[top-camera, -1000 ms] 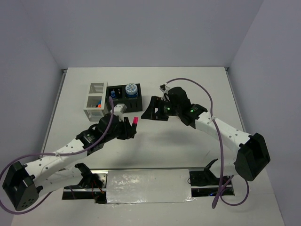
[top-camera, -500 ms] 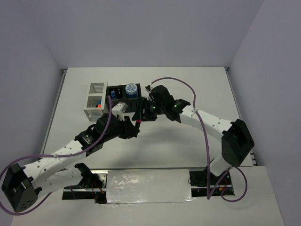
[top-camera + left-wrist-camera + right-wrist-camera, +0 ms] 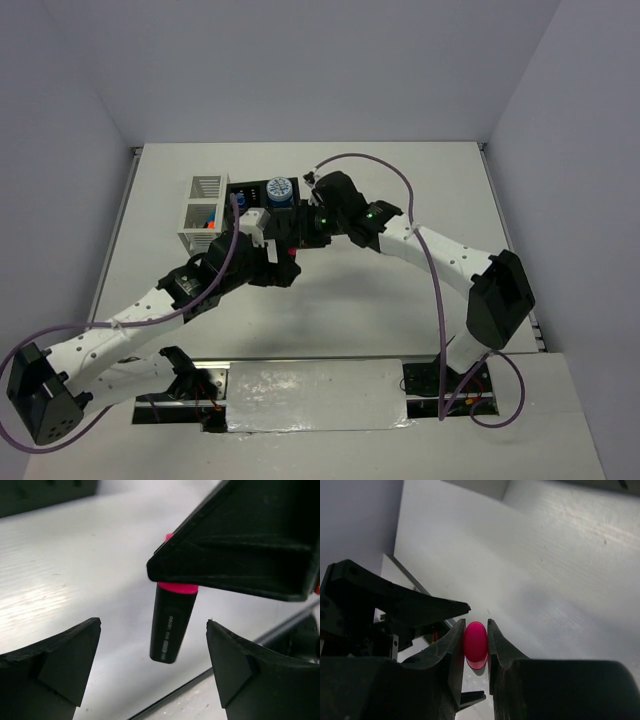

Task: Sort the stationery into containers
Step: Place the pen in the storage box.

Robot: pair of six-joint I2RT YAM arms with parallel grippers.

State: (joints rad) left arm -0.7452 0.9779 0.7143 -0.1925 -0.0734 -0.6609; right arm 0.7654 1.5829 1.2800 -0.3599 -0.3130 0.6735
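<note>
White bench (image 3: 400, 300), grey walls around it. Nearest, the left gripper (image 3: 153, 630) is released, its fingers spread wide on either side of the pink-capped highlighter (image 3: 171, 622) without touching it. The right gripper (image 3: 476, 626) is clenched on the pink cap, just left of the bench's middle. Toward the far-left corner the white organizer (image 3: 200, 215) and black organizer (image 3: 255, 195) stand side by side, with a blue-white roll (image 3: 279, 189) in the black one.

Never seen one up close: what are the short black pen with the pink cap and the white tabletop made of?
The short black pen with the pink cap looks like smooth plastic: satin barrel with printed lettering, glossier cap. The white tabletop seems painted or laminated board, faintly streaked, softly reflective; I can't tell which.
</note>
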